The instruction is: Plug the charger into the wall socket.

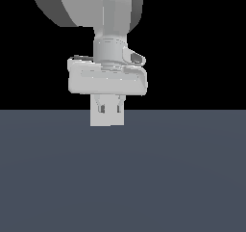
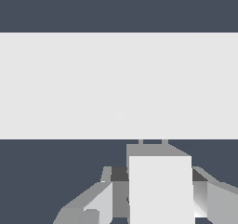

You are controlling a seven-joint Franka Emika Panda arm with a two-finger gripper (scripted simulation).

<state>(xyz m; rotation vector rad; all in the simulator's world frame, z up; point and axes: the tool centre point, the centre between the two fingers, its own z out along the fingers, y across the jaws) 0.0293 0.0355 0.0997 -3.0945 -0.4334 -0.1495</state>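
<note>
Two fingers (image 2: 107, 202) grasp the charger (image 2: 160, 186) by its long flanks, a light, rigid, likely slippery block facing the wall socket (image 2: 69, 83).

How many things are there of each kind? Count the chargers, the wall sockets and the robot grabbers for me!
Chargers: 1, the white charger held in the gripper.
Wall sockets: 1, the wide white wall socket right ahead of the charger's prongs.
Grippers: 1.
Total: 3 things.
</note>
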